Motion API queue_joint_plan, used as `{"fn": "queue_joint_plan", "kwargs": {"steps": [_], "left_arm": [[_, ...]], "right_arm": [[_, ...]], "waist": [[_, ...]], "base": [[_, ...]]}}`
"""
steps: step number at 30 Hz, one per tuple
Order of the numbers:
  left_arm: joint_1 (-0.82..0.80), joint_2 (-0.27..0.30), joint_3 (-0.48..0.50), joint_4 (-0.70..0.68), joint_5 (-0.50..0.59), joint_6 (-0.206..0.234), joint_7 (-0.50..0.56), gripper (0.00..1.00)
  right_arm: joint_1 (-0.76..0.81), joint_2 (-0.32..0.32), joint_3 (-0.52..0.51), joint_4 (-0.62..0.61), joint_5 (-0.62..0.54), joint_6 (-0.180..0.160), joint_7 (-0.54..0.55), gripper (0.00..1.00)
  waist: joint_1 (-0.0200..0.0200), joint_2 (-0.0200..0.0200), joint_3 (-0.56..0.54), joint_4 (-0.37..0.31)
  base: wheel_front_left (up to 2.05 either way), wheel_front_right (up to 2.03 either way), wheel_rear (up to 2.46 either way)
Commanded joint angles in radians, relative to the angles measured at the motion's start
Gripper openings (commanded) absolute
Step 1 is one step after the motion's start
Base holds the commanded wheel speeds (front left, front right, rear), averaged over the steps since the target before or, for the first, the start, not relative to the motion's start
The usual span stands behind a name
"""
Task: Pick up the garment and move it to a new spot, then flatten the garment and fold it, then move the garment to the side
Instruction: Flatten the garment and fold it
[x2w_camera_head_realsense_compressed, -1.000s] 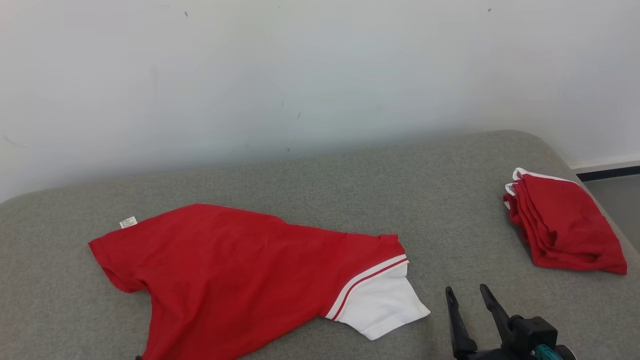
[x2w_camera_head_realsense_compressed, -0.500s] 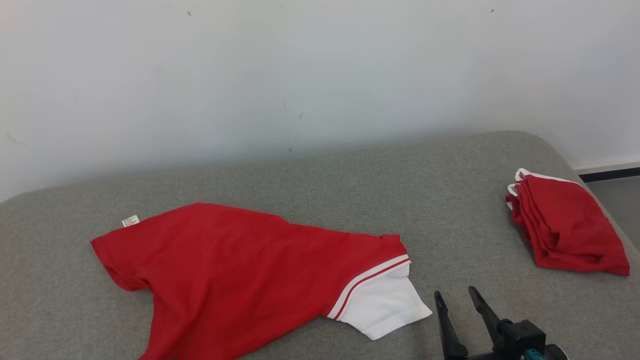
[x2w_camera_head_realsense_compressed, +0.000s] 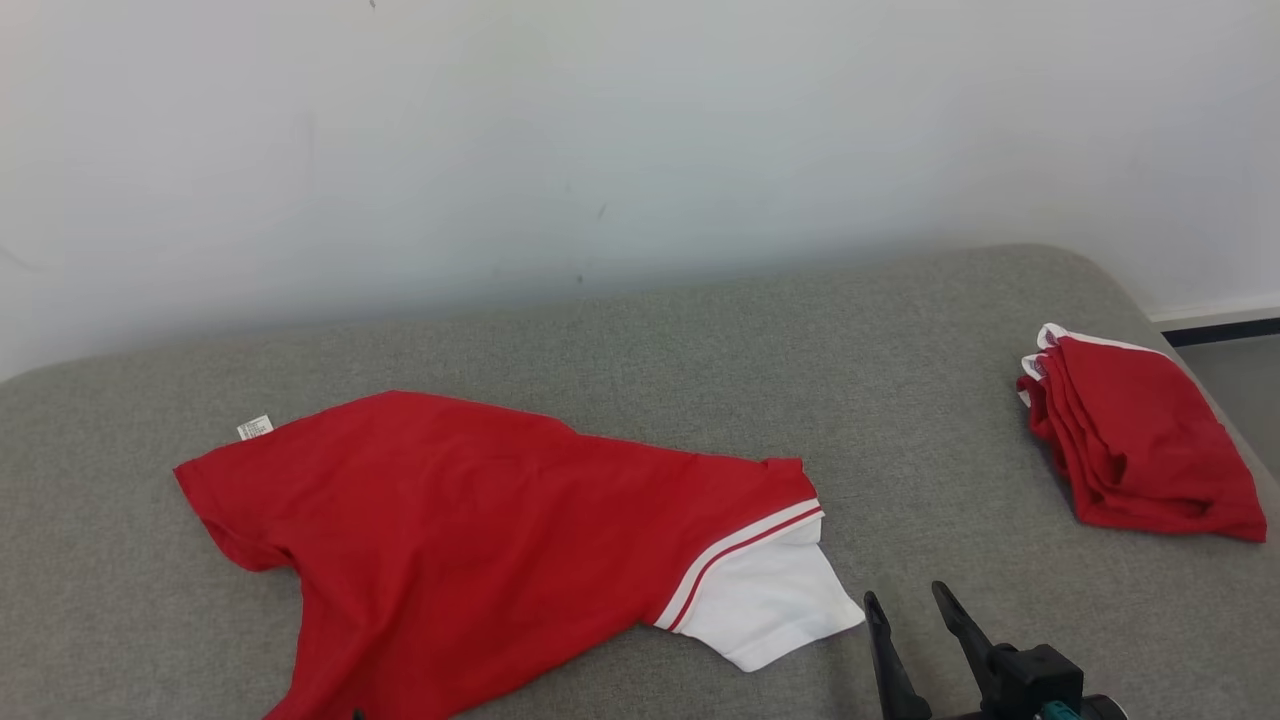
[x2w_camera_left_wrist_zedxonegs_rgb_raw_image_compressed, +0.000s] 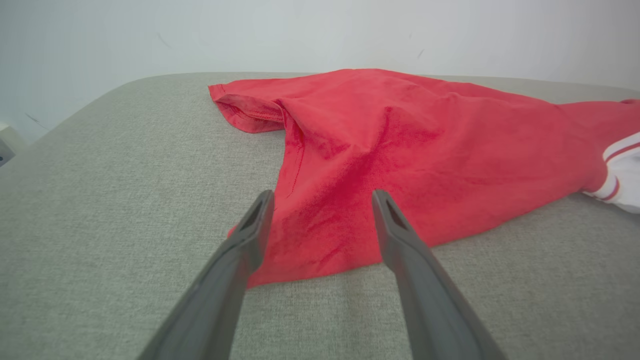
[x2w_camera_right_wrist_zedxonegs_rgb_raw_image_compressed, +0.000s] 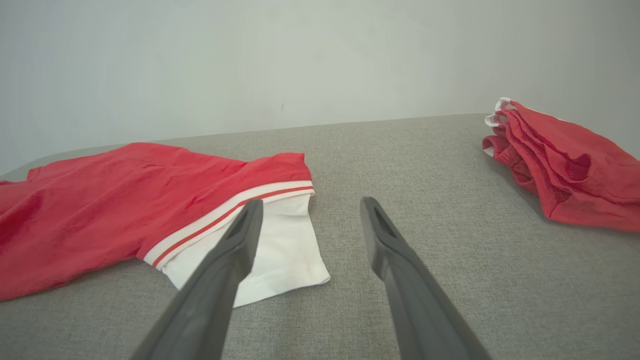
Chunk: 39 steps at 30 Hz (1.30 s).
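Observation:
The garment (x2w_camera_head_realsense_compressed: 480, 540) is a red shirt with a white sleeve (x2w_camera_head_realsense_compressed: 760, 600), lying spread and slightly rumpled on the grey padded surface (x2w_camera_head_realsense_compressed: 700, 350). A small white label sticks out at its far left corner. My right gripper (x2w_camera_head_realsense_compressed: 906, 594) stands open just right of the white sleeve, touching nothing. In the right wrist view the right gripper (x2w_camera_right_wrist_zedxonegs_rgb_raw_image_compressed: 311, 201) points past the sleeve (x2w_camera_right_wrist_zedxonegs_rgb_raw_image_compressed: 280, 250) edge. My left gripper (x2w_camera_left_wrist_zedxonegs_rgb_raw_image_compressed: 322, 195) is open, its fingers low over the near hem of the garment (x2w_camera_left_wrist_zedxonegs_rgb_raw_image_compressed: 400, 150), with nothing between them.
A pile of folded red garments (x2w_camera_head_realsense_compressed: 1140, 450) with white trim sits at the surface's right edge, seen as the folded pile (x2w_camera_right_wrist_zedxonegs_rgb_raw_image_compressed: 565, 165) at the right of the right wrist view. A pale wall stands behind. Bare grey surface lies between shirt and pile.
The head view has shifted slightly. My right gripper has drifted a little left, closer to the white sleeve. The garment lies as before, and both grippers stay open.

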Motion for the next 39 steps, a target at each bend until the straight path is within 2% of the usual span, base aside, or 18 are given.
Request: {"fn": "queue_joint_plan", "kwargs": {"steps": [1, 15, 29, 30, 31, 33, 39], "left_arm": [[-0.004, 0.0, -0.003, -0.002, -0.011, 0.006, -0.003, 1.0], [-0.057, 0.0, -0.06, 0.01, -0.05, 0.049, -0.003, 1.0], [-0.107, 0.0, -0.091, 0.019, -0.059, 0.064, -0.003, 1.0], [-0.106, 0.0, -0.091, 0.02, -0.06, 0.064, -0.003, 1.0], [-0.104, 0.0, -0.089, 0.02, -0.061, 0.066, -0.003, 1.0], [-0.1, 0.0, -0.087, 0.02, -0.061, 0.066, -0.003, 1.0], [-0.093, 0.0, -0.072, 0.014, -0.067, 0.073, -0.003, 1.0]], "right_arm": [[-0.005, 0.0, -0.001, 0.006, -0.005, -0.002, 0.0, 1.0], [-0.074, 0.001, -0.019, 0.118, 0.024, -0.002, 0.0, 1.0], [-0.144, 0.001, -0.048, 0.252, 0.038, -0.002, 0.0, 1.0], [-0.143, 0.001, -0.049, 0.262, 0.036, -0.002, 0.001, 0.85], [-0.141, 0.001, -0.05, 0.272, 0.039, -0.002, 0.001, 0.54], [-0.14, 0.001, -0.05, 0.284, 0.043, -0.002, 0.002, 0.0], [-0.139, 0.0, -0.061, 0.274, 0.056, -0.002, 0.002, 0.0]], "waist": [[0.0, 0.0, 0.015, 0.004], [0.0, 0.0, 0.137, 0.057], [0.0, 0.0, 0.199, 0.1], [0.0, 0.0, 0.199, 0.101], [0.0, 0.0, 0.198, 0.101], [0.0, 0.0, 0.196, 0.101], [0.0, 0.0, 0.188, 0.097]], "base": [[0.0, 0.0, 0.0], [0.0, 0.0, 0.0], [0.0, 0.0, 0.0], [0.0, 0.0, 0.0], [0.0, 0.0, 0.0], [0.0, 0.0, 0.0], [0.0, 0.0, 0.0]]}}
